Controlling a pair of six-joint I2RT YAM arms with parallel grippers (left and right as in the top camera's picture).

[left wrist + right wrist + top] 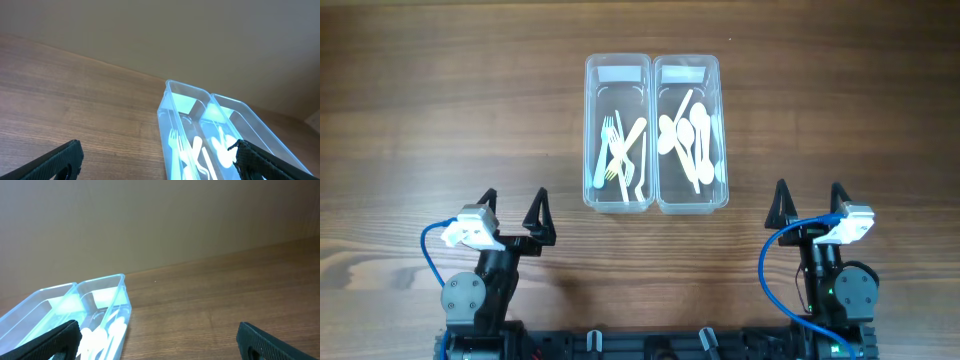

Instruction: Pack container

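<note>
Two clear plastic containers stand side by side at the table's middle back. The left container point(617, 70) holds white plastic forks point(610, 150). The right container point(687, 70) holds white plastic spoons point(690, 135). My left gripper point(513, 212) is open and empty near the front left, apart from the containers. My right gripper point(808, 200) is open and empty near the front right. The left wrist view shows both containers point(175, 95) at the right, reaching past my right finger. The right wrist view shows them point(100, 287) at its lower left, with open fingers point(160, 340).
The wooden table point(420, 120) spreads around the containers. A plain beige wall point(160, 220) rises behind the table. Blue cables point(770, 270) loop at each arm base by the front edge.
</note>
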